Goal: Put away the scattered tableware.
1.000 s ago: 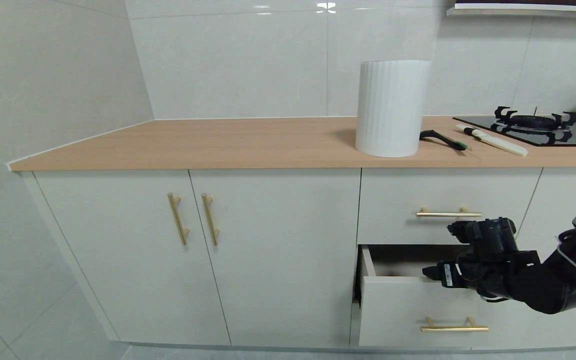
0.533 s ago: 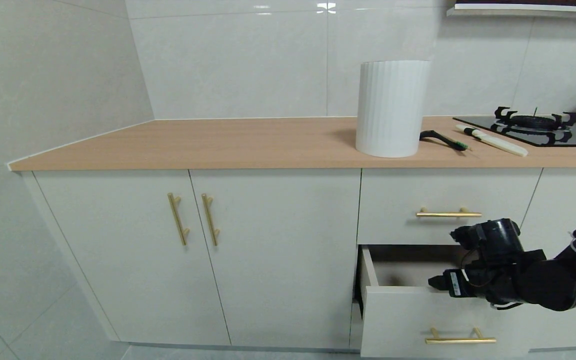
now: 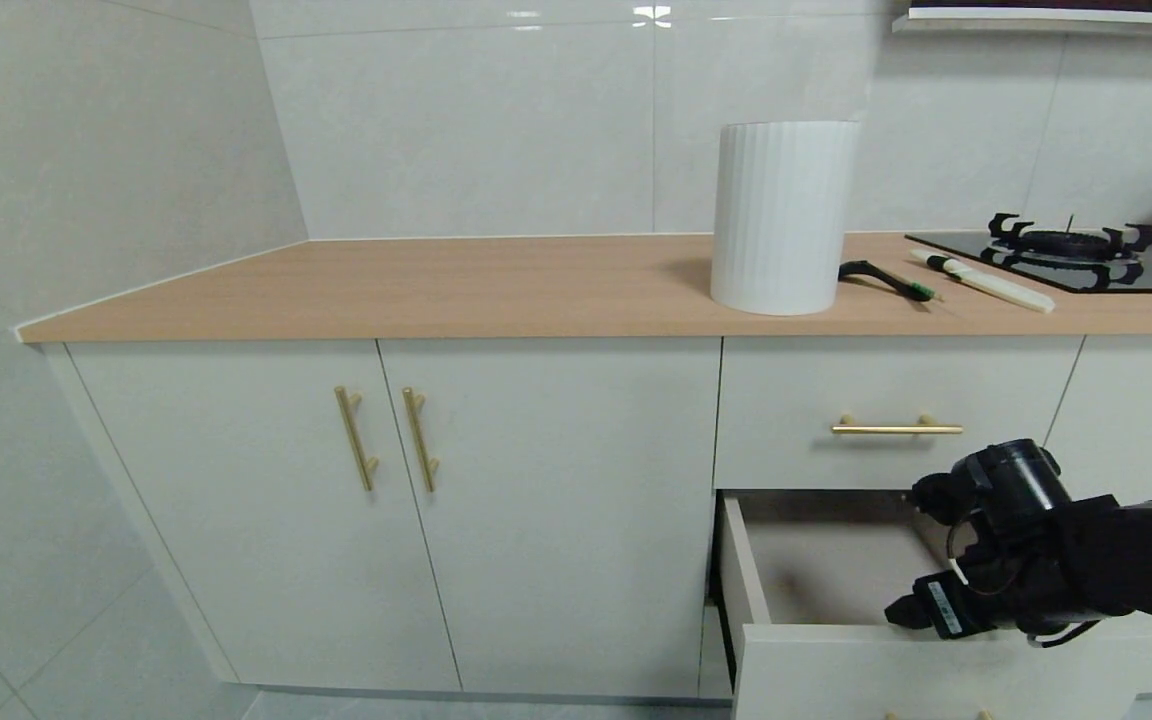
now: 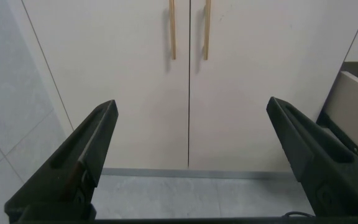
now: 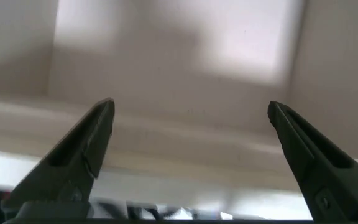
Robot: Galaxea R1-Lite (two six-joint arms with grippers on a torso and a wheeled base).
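At the lower drawer's front edge, my right gripper point(image 3: 921, 610) sits over the top lip with its fingers spread wide and nothing between them. They look hooked behind the panel rather than pinching it.

Change over the last second: the drawer point(image 3: 744, 575) has slid well out of the cabinet and my right arm has come back with it. Its brass handle has dropped almost off the bottom of the head view, and much more of the pale inner floor now shows. My read: the opening step is nearly done. There is room to drop things in, so the next job is up on the counter.

Left gripper point(image 4: 191, 109): released, jaws far apart, hanging low in front of the double cabinet doors point(image 3: 396, 500) and holding nothing.

Task items lie on the counter point(image 3: 436, 285), toward its right end and well apart from both grippers. A black-handled utensil point(image 3: 886, 278) with a green tip lies just beside the white canister. A long cream-coloured utensil point(image 3: 986, 279) lies next to it, angled toward the hob's near corner. Neither has been picked up yet.

Materials:
- Drawer and doors are smooth matte off-white panels with thin brass bar handles.
- The counter is a warm wood-grain laminate.
- The white canister point(image 3: 784, 215) is a tall ribbed cylinder.
- The hob point(image 3: 1066, 250) is glossy black glass with cast pan supports.
- The wall behind is glazed tile.
- Both utensils are slim and lie flat, so I expect them to need a low, careful pinch.
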